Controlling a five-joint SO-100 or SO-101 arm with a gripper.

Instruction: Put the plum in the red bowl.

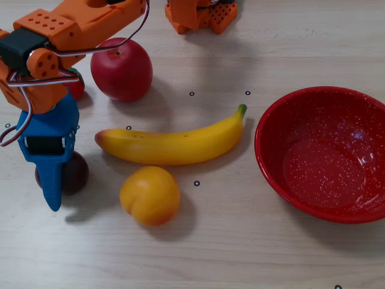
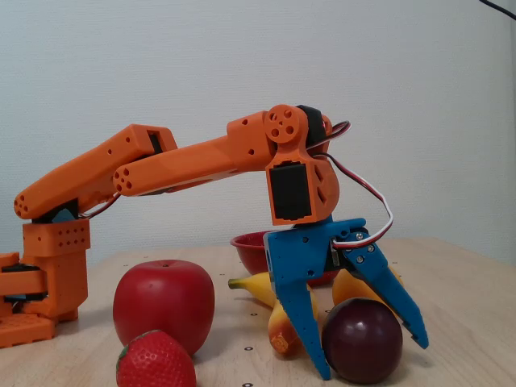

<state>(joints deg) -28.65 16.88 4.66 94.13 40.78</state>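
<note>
The plum [image 1: 75, 173] is small, dark maroon and glossy. It rests on the table at the left in a fixed view, partly covered by a blue finger. In the other fixed view the plum [image 2: 363, 339] sits between the two spread blue fingers. My gripper [image 2: 371, 359] is open and straddles the plum, pointing down, with its tips near the table; it also shows from above [image 1: 53, 183]. The red bowl [image 1: 328, 153] with white speckles stands empty at the right, far from the gripper. Only its rim [image 2: 248, 244] shows behind the arm in the side view.
A red apple [image 1: 122, 68] and a strawberry [image 2: 156, 360] lie near the arm. A yellow banana [image 1: 174, 143] and an orange-yellow peach [image 1: 150, 195] lie between the plum and the bowl. The orange arm base [image 2: 40, 282] stands at the back.
</note>
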